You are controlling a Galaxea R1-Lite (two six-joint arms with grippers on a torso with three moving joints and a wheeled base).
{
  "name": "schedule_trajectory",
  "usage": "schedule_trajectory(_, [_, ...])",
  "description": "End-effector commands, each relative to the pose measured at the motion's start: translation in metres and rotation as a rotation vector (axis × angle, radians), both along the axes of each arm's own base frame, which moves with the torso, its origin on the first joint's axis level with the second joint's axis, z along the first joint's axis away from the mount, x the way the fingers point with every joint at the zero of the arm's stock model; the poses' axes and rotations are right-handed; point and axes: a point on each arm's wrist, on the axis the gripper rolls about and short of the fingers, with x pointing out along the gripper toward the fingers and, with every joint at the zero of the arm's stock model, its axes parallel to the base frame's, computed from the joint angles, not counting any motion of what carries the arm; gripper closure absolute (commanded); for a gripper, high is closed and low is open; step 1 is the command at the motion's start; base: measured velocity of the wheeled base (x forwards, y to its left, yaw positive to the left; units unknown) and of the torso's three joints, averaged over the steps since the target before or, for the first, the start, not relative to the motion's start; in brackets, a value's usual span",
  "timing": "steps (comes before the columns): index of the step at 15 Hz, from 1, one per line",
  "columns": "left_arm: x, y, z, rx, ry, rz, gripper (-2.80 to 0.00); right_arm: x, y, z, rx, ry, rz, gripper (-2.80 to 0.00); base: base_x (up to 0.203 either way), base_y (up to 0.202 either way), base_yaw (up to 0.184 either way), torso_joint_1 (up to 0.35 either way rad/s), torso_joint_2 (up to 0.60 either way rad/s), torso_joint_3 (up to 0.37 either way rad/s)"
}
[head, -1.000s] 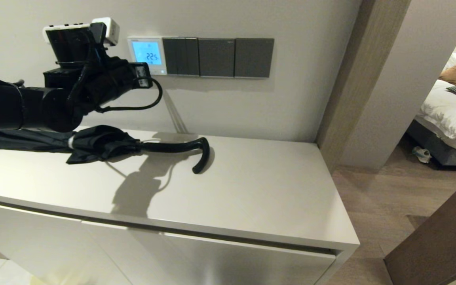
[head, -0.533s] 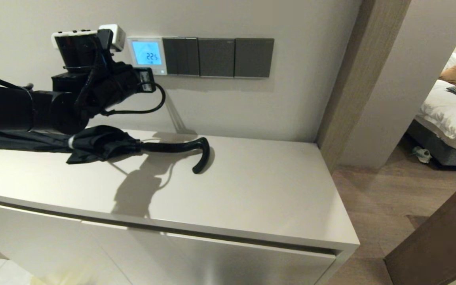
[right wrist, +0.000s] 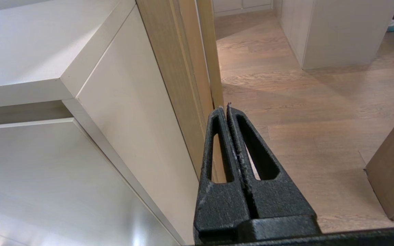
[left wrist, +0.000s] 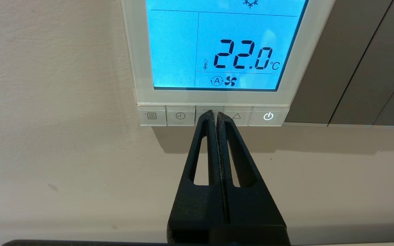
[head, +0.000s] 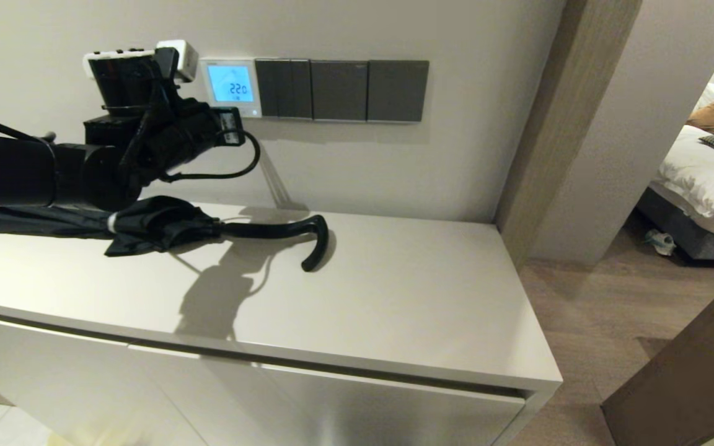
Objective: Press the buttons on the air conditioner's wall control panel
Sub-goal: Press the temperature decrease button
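Note:
The air conditioner's wall control panel (head: 230, 87) is a white thermostat with a lit blue screen reading 22.0 °C (left wrist: 241, 58). A row of pale buttons (left wrist: 180, 116) runs along its bottom strip. My left gripper (left wrist: 215, 113) is shut and empty. Its tips sit on the middle button, between the clock button and the up-triangle button (left wrist: 237, 116). In the head view the left gripper (head: 233, 127) is just below the panel's left part. My right gripper (right wrist: 225, 107) is shut and empty, low beside the cabinet's end, out of the head view.
Dark grey switch plates (head: 339, 90) sit right of the panel. A black umbrella (head: 158, 229) lies on the pale cabinet top (head: 394, 297) under my left arm. A wooden door frame (head: 537, 124) and an open doorway are to the right.
My left arm has moved a little right, toward the panel. The screen reading has gone from 22.5 to 22.0.

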Motion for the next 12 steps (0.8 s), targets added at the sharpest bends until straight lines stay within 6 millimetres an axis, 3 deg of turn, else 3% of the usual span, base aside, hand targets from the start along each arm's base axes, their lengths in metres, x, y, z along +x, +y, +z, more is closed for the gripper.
schedule_trajectory(1, [-0.001, 0.0, 0.0, -0.002, -0.005, -0.001, 0.0, 0.0, 0.0, 0.0, 0.001, 0.002, 0.0, 0.0, 0.0, 0.0, 0.0, 0.0, 0.0, 0.0])
schedule_trajectory(12, [-0.013, 0.003, 0.006, -0.002, -0.01, 0.001, 0.0, 0.0, 0.0, 0.0, 0.001, 0.002, 0.0, 0.0, 0.0, 0.0, 0.0, 0.0, 0.0, 0.0])
